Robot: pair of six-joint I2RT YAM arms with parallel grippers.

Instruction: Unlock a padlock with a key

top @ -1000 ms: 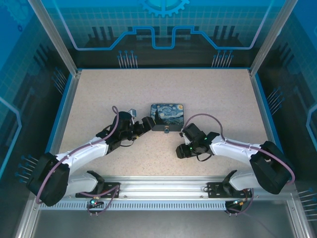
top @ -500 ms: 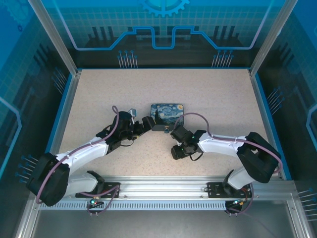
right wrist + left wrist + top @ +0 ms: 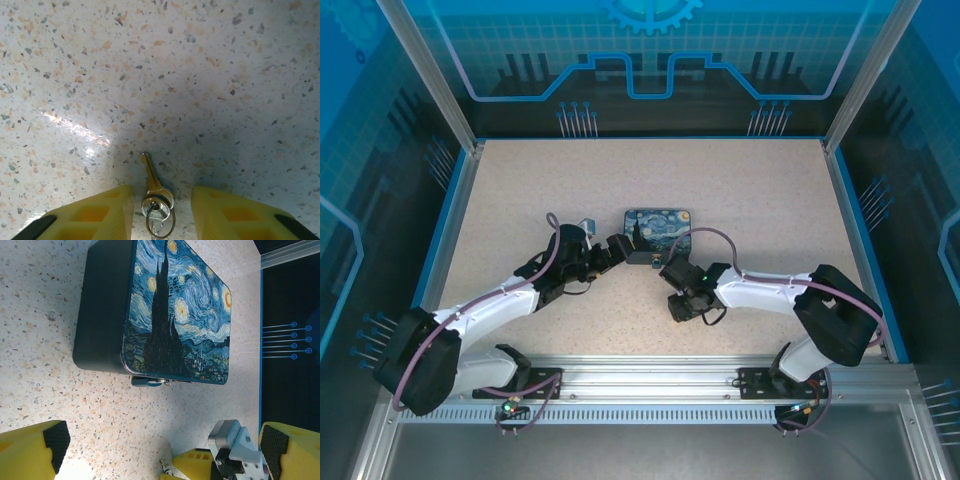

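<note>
R jaws partly apart; key [image 3: 151,176] w/ ring [image 3: 160,220] lies flat on surface [image 3: 225,75] betw. them, touching neither. L jaws wide; padlock [image 3: 150,382] ahead of them, at edge of painted box [image 3: 175,315].

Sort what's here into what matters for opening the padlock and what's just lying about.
For the job:
- key on its ring, lying on the table between the jaws of the open right gripper
- padlock, at the front edge of the box

Just lying about:
- box with the painted lid
- purple cables along the arms
- table
</note>
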